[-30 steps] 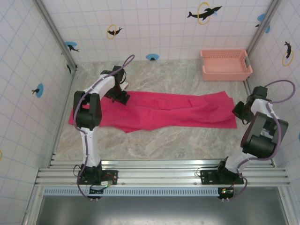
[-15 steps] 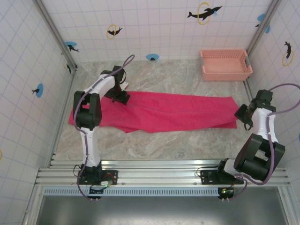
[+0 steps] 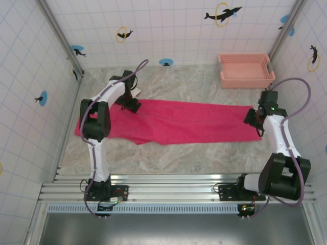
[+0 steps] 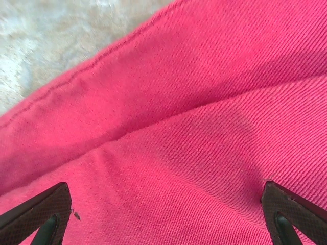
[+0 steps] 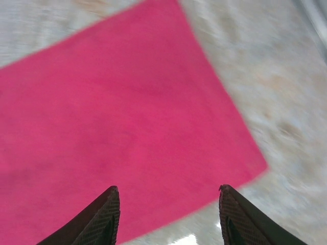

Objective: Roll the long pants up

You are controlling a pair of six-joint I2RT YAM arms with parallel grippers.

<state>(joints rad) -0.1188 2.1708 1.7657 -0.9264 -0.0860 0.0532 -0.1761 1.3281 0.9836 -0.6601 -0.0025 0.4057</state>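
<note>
The long pants (image 3: pixel 184 121) lie flat across the table, magenta-red, stretched from left to right. My left gripper (image 3: pixel 131 104) sits low over their far left edge; its wrist view shows the red cloth (image 4: pixel 184 127) close up with a seam, and the fingertips (image 4: pixel 38 214) stand wide apart, open. My right gripper (image 3: pixel 254 118) hovers at the right end of the pants, open, above the cloth corner (image 5: pixel 153 127) with nothing between the fingers (image 5: pixel 97 217).
A salmon-pink slotted basket (image 3: pixel 246 70) stands at the back right against the tiled wall. Marble tabletop (image 3: pixel 194 158) runs bare in front of the pants. A metal rail (image 3: pixel 173 186) marks the near edge.
My right arm rose above the right end of the pants, its gripper opening. That end of the cloth now lies flatter. The left arm stayed put.
</note>
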